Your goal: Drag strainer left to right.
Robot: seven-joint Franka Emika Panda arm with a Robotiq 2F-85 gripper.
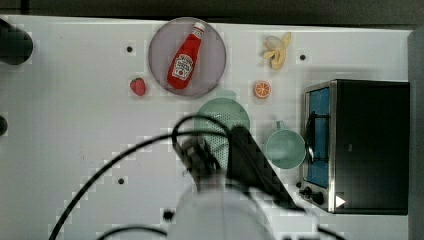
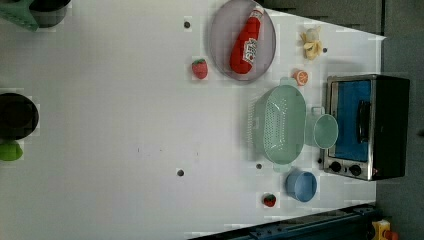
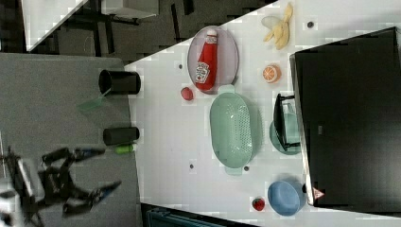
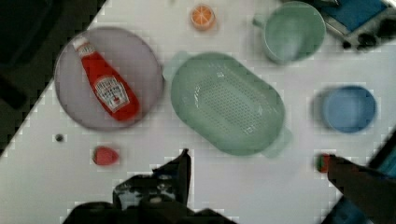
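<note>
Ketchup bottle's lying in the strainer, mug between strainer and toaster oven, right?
Not quite. The ketchup bottle lies on the grey plate, beside the strainer, as the left view shows. The mug does sit between strainer and toaster oven.

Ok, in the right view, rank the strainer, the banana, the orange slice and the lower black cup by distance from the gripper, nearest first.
1. Lower black cup, by the table edge on the right view's left, just above the open gripper.
2. Strainer, mid-table.
3. Orange slice, above and right of the strainer.
4. Banana, near the top.
</note>
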